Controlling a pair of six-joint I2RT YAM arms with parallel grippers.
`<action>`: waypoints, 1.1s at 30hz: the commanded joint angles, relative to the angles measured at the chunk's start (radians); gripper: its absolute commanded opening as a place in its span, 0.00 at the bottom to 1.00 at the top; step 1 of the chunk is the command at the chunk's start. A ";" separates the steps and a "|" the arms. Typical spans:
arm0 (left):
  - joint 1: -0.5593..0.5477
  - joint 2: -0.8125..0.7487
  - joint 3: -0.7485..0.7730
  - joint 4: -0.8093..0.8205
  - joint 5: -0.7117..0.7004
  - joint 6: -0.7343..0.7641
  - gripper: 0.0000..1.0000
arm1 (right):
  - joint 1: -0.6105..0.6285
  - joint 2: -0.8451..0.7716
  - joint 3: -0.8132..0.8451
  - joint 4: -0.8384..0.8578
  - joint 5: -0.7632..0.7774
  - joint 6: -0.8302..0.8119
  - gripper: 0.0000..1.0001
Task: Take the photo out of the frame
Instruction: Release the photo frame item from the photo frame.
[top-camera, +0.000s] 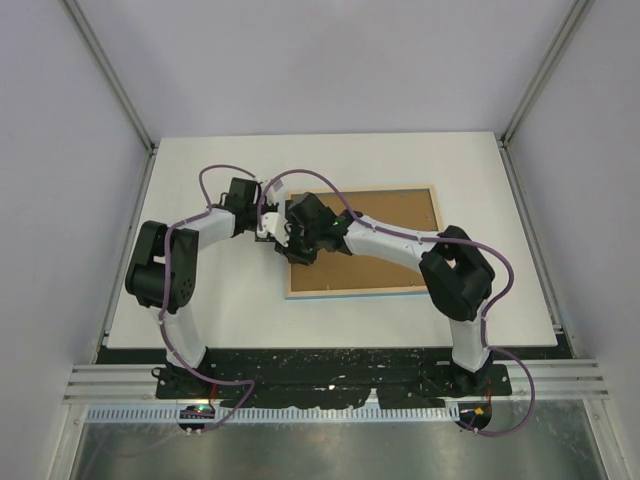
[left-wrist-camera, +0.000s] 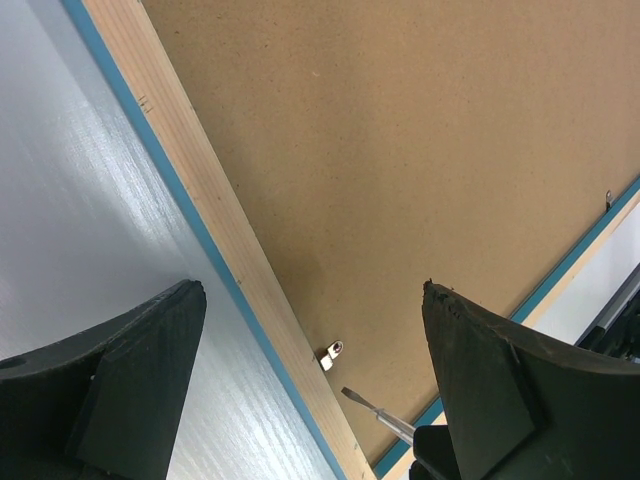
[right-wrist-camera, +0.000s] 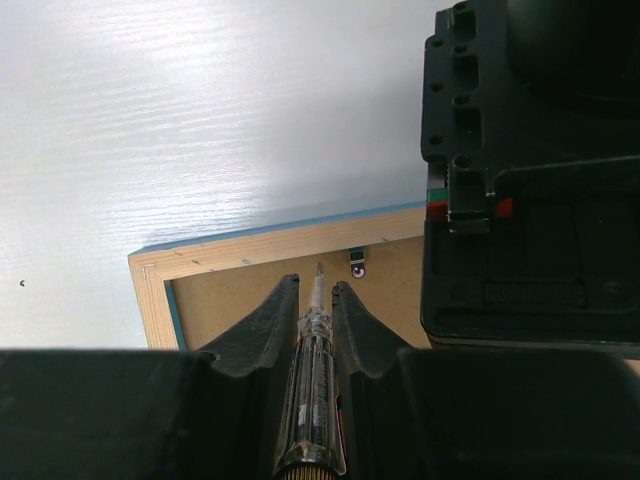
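Note:
The frame (top-camera: 350, 292) lies face down on the white table, its light wood back and thin blue edge showing. A brown backing board (top-camera: 400, 215) fills it, so the photo is hidden. My right gripper (right-wrist-camera: 315, 285) is shut on a clear-handled screwdriver (right-wrist-camera: 313, 370) whose flat tip points at a small metal tab (right-wrist-camera: 356, 262) on the frame's left rail (right-wrist-camera: 260, 250). My left gripper (left-wrist-camera: 312, 290) hangs open just above that same rail (left-wrist-camera: 200, 190), holding nothing. The tab (left-wrist-camera: 331, 353) and the screwdriver tip (left-wrist-camera: 375, 408) lie between its fingers, a little apart from each other.
Both grippers crowd the frame's left end, my left gripper (top-camera: 268, 228) close beside my right gripper (top-camera: 295, 240). The left gripper's black body (right-wrist-camera: 530, 170) fills the right side of the right wrist view. A second small tab (left-wrist-camera: 607, 199) sits on the far rail. White walls enclose the table (top-camera: 200, 170).

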 joint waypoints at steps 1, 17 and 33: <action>0.002 0.018 0.021 0.007 0.012 0.000 0.93 | 0.015 0.011 0.027 0.037 0.012 0.008 0.08; 0.002 0.018 0.024 0.007 0.009 0.000 0.93 | 0.021 0.021 0.024 0.070 0.072 0.026 0.08; 0.002 0.020 0.026 0.006 0.008 0.001 0.93 | 0.021 0.023 0.015 0.096 0.111 0.031 0.08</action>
